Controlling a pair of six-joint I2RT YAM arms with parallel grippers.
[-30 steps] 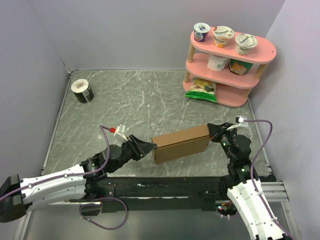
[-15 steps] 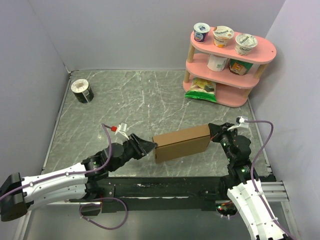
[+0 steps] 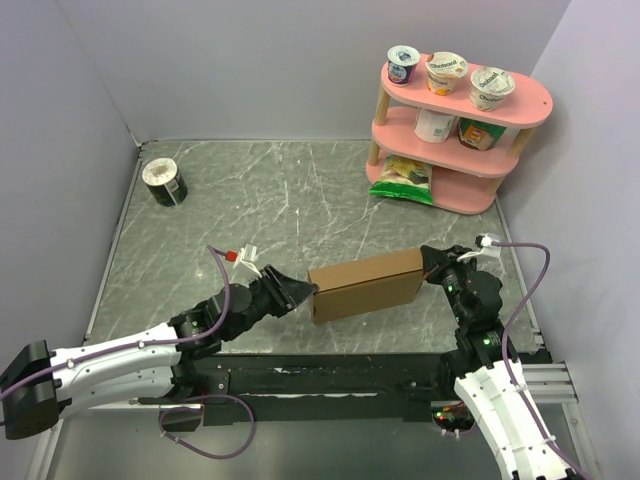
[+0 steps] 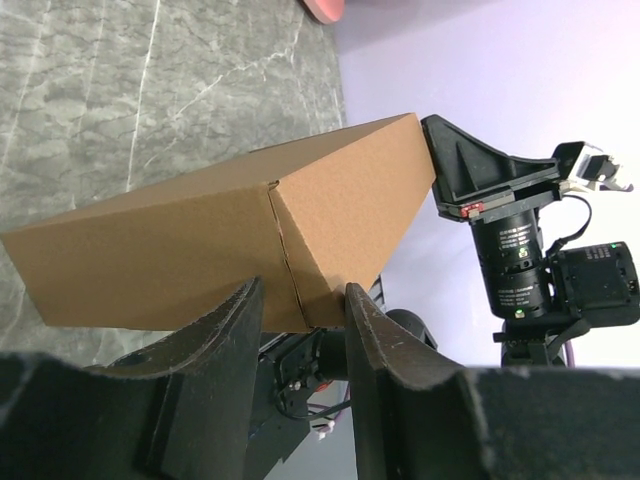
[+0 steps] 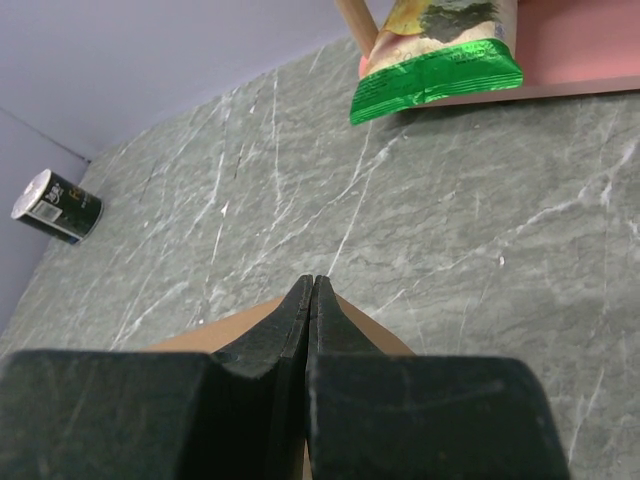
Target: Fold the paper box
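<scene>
The paper box (image 3: 365, 285) is a closed, shallow brown cardboard box held up above the table near the front, between my two arms. My left gripper (image 3: 306, 292) is at its left end. In the left wrist view the jaws stand apart, and the gripper (image 4: 303, 292) straddles the near lower corner of the box (image 4: 200, 250), clamping it. My right gripper (image 3: 430, 262) is at the box's right end. In the right wrist view that gripper (image 5: 313, 282) has its fingers pressed together, with brown cardboard (image 5: 370, 330) showing just beneath the tips.
A pink three-tier shelf (image 3: 455, 190) with yogurt cups (image 3: 446, 72) and small cartons stands at the back right. A green snack bag (image 3: 402, 180) leans at its foot. A dark can (image 3: 163, 182) stands at the back left. Purple walls enclose the grey marble table (image 3: 280, 210).
My left gripper has crept to the right against the box's left end. The box has moved slightly right with it. The right gripper has barely moved.
</scene>
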